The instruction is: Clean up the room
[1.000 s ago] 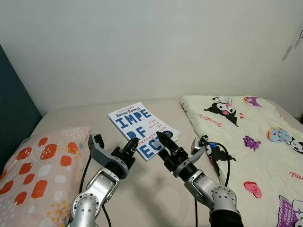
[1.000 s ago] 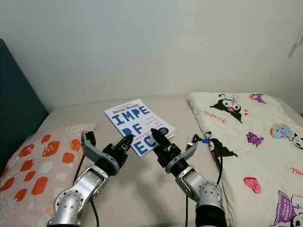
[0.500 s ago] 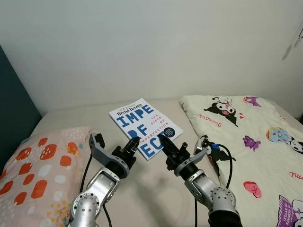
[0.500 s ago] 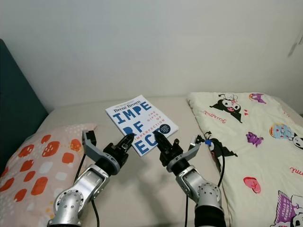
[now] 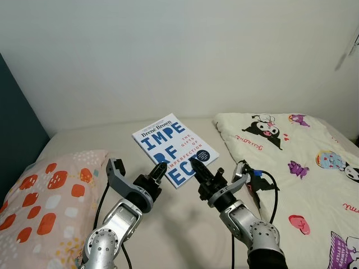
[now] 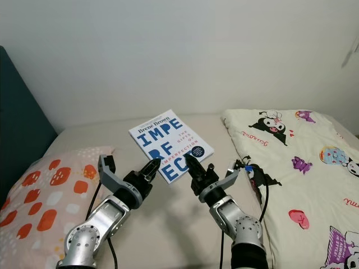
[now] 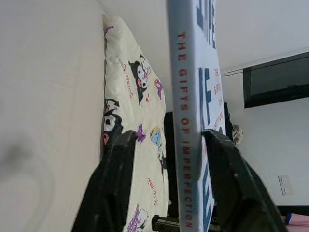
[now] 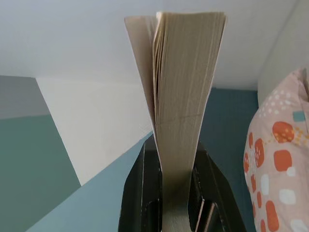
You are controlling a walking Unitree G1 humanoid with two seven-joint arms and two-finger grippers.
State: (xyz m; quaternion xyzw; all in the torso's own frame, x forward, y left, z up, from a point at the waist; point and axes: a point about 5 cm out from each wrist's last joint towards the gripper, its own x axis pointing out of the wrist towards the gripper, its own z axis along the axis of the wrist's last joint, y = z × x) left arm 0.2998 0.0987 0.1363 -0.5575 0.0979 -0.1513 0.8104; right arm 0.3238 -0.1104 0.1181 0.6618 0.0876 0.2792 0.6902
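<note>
Book (image 5: pixel 174 148), white-covered with blue lettering, is raised above the bed (image 5: pixel 185 224) between both grippers: the right gripper (image 5: pixel 198 171) is clamped on its page edge, pages pinched between the two black fingers (image 8: pixel 140 193), while the left gripper (image 5: pixel 156 174) straddles its spine with fingers (image 7: pixel 113 188) set apart on either side, contact not discernible. Outward of the left gripper lies an orange-patterned pillow (image 5: pixel 42 202); outward of the right gripper spreads a cartoon-print blanket (image 5: pixel 297 162). Beyond the book stands a pale wall (image 5: pixel 179 56).
</note>
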